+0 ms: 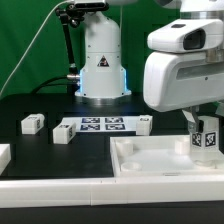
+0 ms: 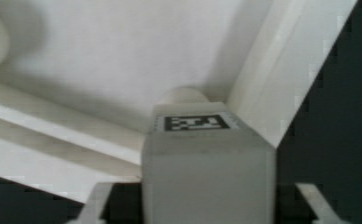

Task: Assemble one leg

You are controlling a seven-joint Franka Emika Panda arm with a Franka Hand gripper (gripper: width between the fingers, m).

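My gripper (image 1: 203,133) is shut on a leg (image 1: 206,142), a stubby white block with a black-and-white tag. It holds the leg upright over the near right corner of the large white tray-like piece (image 1: 150,160). In the wrist view the leg (image 2: 204,160) fills the middle between my fingers (image 2: 100,203), tag facing the camera. Its far end points at the inner corner of the tray-like piece (image 2: 107,70). I cannot tell whether the leg's tip touches the piece.
Three more legs lie on the black table: one (image 1: 33,123) at the exterior view's left, one (image 1: 65,133) beside it, one (image 1: 143,124) by the marker board (image 1: 100,125). The arm's base (image 1: 100,65) stands behind. A white part (image 1: 4,156) shows at the left edge.
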